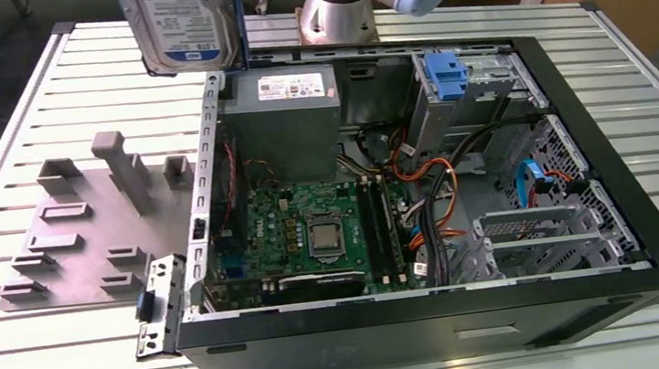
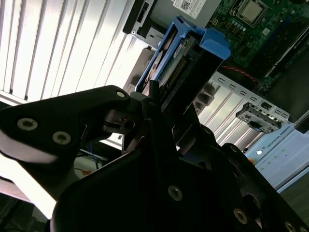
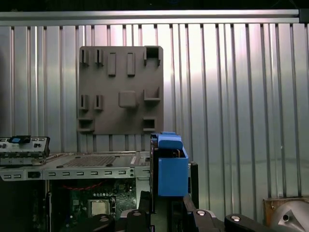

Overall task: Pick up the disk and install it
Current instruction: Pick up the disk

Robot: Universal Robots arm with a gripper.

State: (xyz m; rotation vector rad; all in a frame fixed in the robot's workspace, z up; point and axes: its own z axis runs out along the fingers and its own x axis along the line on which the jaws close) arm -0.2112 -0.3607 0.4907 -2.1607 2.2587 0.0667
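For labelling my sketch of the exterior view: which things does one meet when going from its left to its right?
From the left: grey fixture plate → the disk, up high → grey power supply box → blue-handled caddy.

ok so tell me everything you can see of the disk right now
The disk is a flat silver metal drive with a blue-and-white label, set in a blue plastic frame. It is off the table, held upright in the air at about the edge of the open computer case, on the side of the grey power supply. The tool is shut on it, and nothing else touches it.
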